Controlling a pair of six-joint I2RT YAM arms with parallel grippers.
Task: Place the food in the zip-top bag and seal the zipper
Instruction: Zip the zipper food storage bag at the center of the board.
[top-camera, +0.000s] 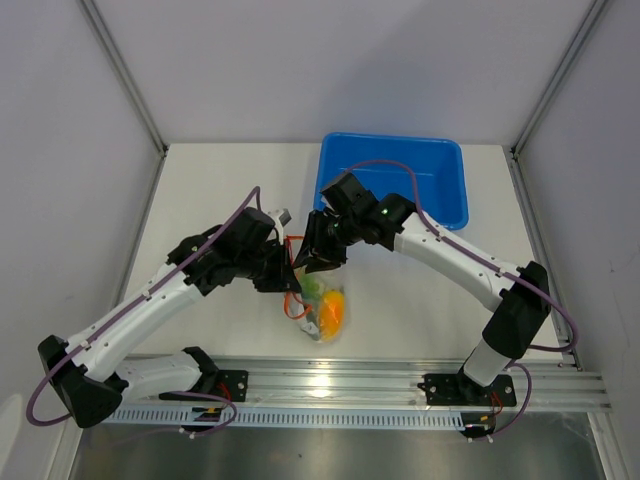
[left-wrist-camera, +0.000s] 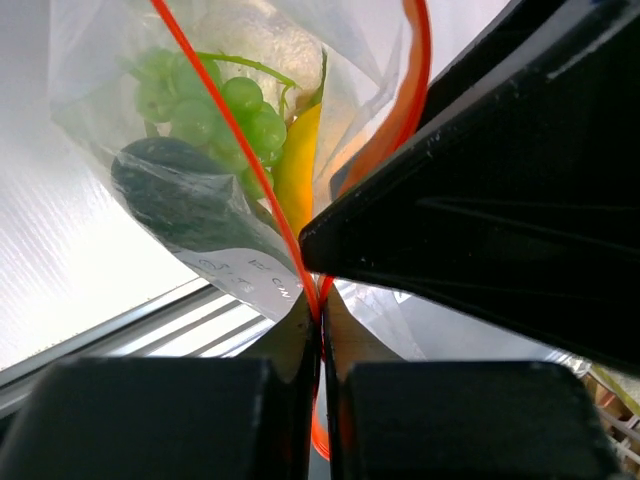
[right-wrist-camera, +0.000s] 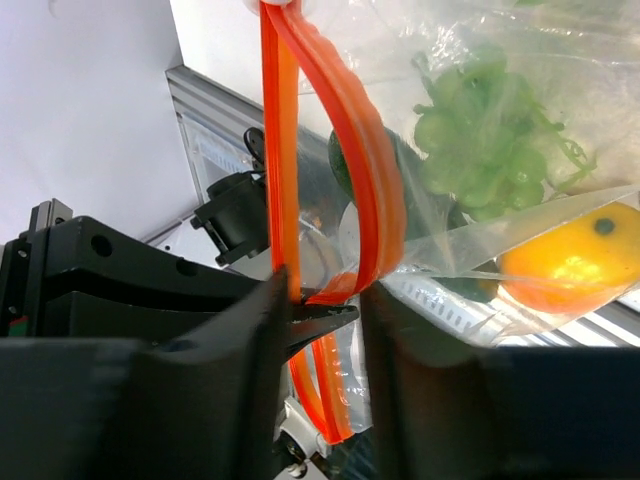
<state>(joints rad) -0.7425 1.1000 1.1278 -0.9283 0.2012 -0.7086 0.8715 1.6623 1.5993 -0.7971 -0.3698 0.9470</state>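
The clear zip-top bag (top-camera: 322, 305) hangs between my two grippers near the table's front middle. Inside it, the left wrist view shows the dark green cucumber (left-wrist-camera: 180, 205), the green pea-like cluster (left-wrist-camera: 215, 100) and the yellow mango (left-wrist-camera: 297, 165). My left gripper (left-wrist-camera: 322, 315) is shut on the orange-red zipper (left-wrist-camera: 235, 150) near the middle of the mouth. My right gripper (right-wrist-camera: 318, 305) is open, its fingers straddling the zipper (right-wrist-camera: 375, 180) right beside the left fingertips. The two zipper strips are still apart there. In the top view the grippers (top-camera: 288, 278) (top-camera: 318, 258) nearly touch.
A blue plastic bin (top-camera: 395, 180) stands at the back right, just behind the right arm. An aluminium rail (top-camera: 400, 385) runs along the table's near edge below the bag. White walls close in the table on both sides.
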